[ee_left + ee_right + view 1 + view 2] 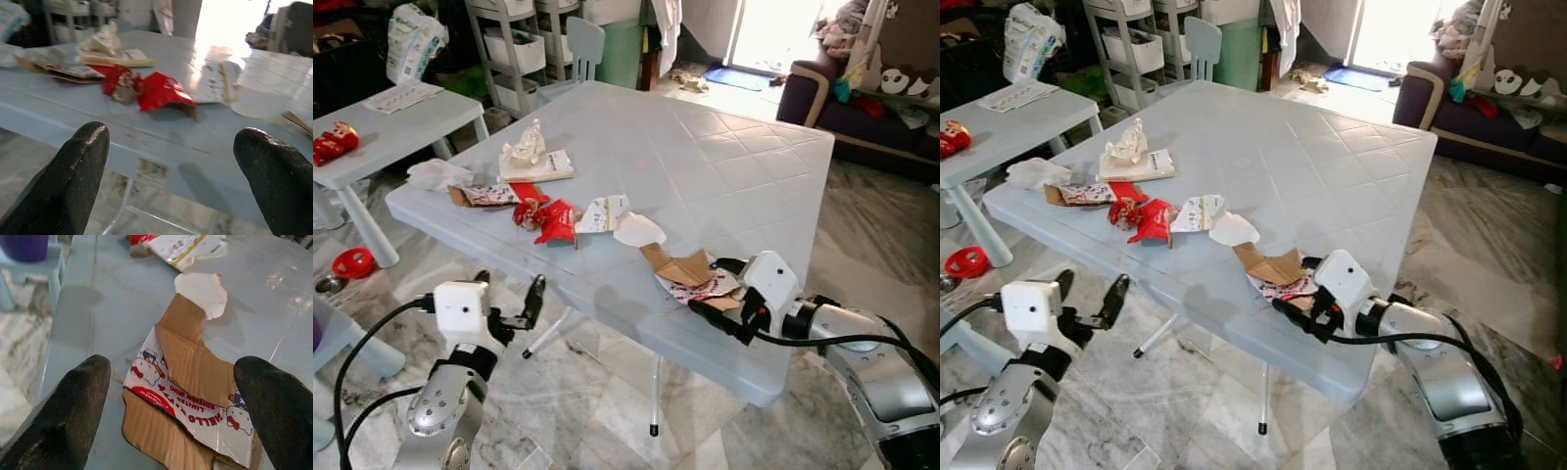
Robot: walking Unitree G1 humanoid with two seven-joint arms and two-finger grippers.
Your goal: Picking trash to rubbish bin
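Lying at the near edge of the pale blue desk (724,166), at about 5 o'clock from its centre, is a torn cardboard piece (680,266) with a printed cartoon label (190,411) stuck across it. The right hand (729,294) sits just at that edge, its two black fingers (73,401) spread wide to either side of the cardboard, released and gripping nothing. Just beyond the cardboard, toward 10 o'clock, lies a white paper scrap (638,231), then a printed wrapper (603,212) and a crumpled red packet (553,221) touching each other. Farther along at 9 o'clock are a flat printed card (489,195), a white tissue (435,173) and a crumpled beige bag (524,147) resting on a thin booklet (540,168). The left hand (509,302) hovers just off the desk's near-left edge, over the marble floor (597,411), fingers apart and empty, pointing at the red packet. A second small desk (391,122) stands at 9 o'clock, a sofa (862,117) at 2 o'clock
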